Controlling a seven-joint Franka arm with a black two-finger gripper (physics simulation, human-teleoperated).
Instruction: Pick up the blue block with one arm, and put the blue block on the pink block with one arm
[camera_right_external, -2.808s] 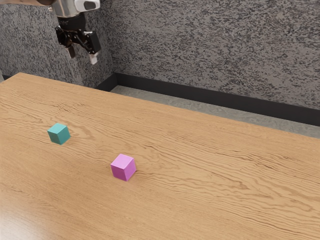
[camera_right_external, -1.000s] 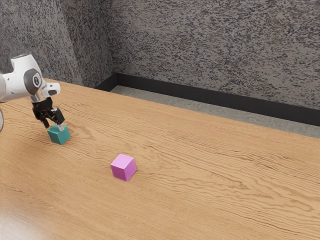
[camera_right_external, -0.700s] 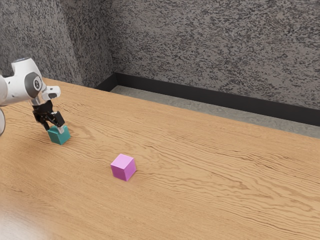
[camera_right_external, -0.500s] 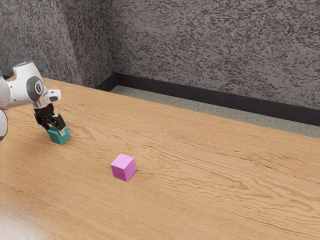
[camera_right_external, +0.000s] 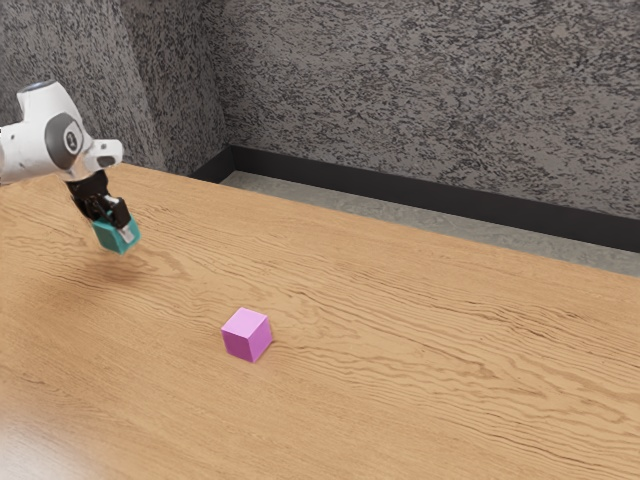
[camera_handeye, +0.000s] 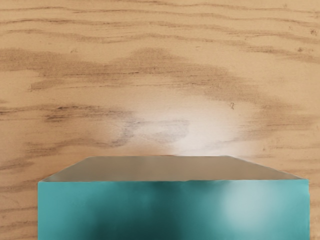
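Note:
A teal-blue block (camera_right_external: 118, 236) hangs a little above the wooden table at the exterior view's left, with my black gripper (camera_right_external: 112, 226) shut on it. Its shadow lies on the wood just below. In the wrist view the same blue block (camera_handeye: 172, 210) sits large right under my hand, with bare table beyond it. The pink block (camera_right_external: 246, 334) rests on the table toward the exterior view's lower middle, well to the right of the gripper and nearer the camera.
The wooden table (camera_right_external: 420, 330) stretches wide to the exterior view's right. A grey speckled wall (camera_right_external: 430, 90) with a dark baseboard stands behind the table's far edge.
My gripper came down from high up onto the blue block, closed on it, and has now lifted it off the table.

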